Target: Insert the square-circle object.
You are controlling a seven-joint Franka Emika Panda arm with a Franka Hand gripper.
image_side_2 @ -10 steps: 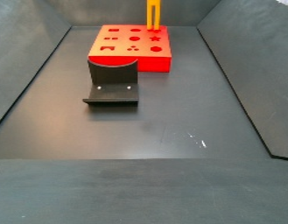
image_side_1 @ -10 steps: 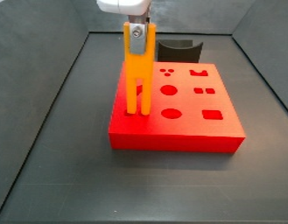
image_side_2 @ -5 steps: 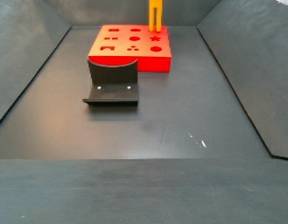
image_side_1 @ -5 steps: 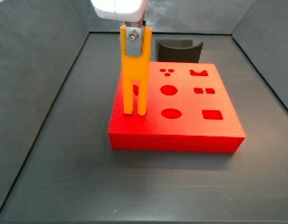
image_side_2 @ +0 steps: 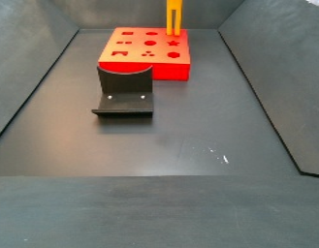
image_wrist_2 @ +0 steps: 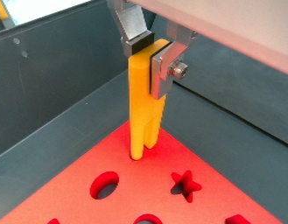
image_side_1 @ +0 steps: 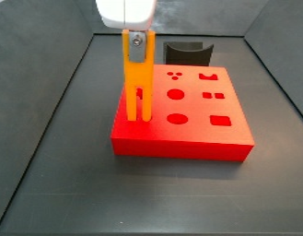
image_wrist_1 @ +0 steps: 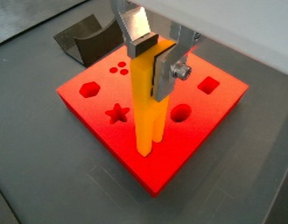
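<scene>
Hand (image_wrist_1: 159,54) grips square-circle object (image_wrist_1: 147,105) upright, prongs down.

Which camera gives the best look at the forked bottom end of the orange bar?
A wrist view: the orange bar, clamped in the pincer, shows both prongs above the red block. A side view shows the fork smaller; another shows it smaller still.
</scene>
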